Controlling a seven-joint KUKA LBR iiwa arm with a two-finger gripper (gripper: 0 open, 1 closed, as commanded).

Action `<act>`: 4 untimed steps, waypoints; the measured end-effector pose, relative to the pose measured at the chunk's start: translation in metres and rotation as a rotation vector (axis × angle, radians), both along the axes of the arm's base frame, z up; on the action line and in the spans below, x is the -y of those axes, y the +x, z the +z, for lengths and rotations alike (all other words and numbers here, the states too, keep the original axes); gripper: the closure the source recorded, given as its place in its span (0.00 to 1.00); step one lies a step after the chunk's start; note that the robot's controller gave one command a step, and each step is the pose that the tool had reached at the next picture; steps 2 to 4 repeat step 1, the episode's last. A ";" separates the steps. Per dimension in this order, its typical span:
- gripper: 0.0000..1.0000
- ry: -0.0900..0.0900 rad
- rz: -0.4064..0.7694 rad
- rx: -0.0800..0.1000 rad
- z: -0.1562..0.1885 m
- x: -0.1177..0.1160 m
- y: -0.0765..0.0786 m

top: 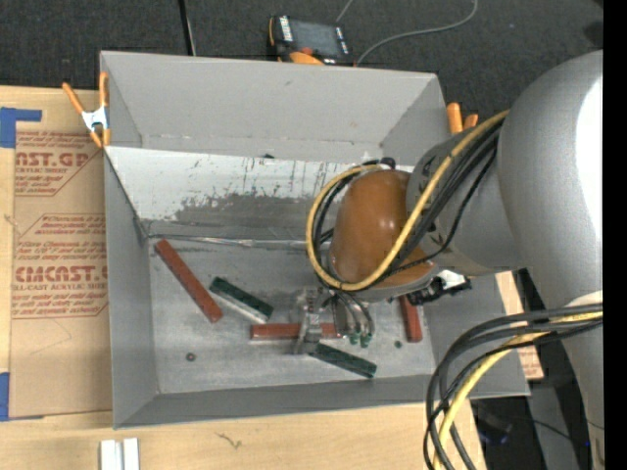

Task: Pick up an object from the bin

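My gripper (315, 329) is low in the bin's front middle, under the orange wrist cover. Its fingers stand over the right end of a short reddish-brown stick (274, 332) lying flat on the floor. A dark green stick (344, 359) lies just to the right and in front of the fingertips. Another dark green stick (241, 299) lies slanted a little to the left. Whether anything is pinched between the fingers is hidden by the gripper's own body.
A long reddish-brown stick (187, 279) lies diagonally at the left of the floor. A small reddish-brown stick (410, 320) rests near the right wall, partly under the arm. The bin's sloped walls rise on all sides.
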State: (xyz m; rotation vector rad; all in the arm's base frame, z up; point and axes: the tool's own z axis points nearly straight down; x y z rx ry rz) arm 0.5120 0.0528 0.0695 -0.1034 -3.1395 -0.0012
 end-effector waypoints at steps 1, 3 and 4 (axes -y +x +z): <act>1.00 0.000 -0.003 0.008 0.147 0.015 -0.027; 1.00 0.000 -0.003 0.008 0.147 0.015 -0.027; 1.00 0.000 -0.003 0.008 0.147 0.015 -0.027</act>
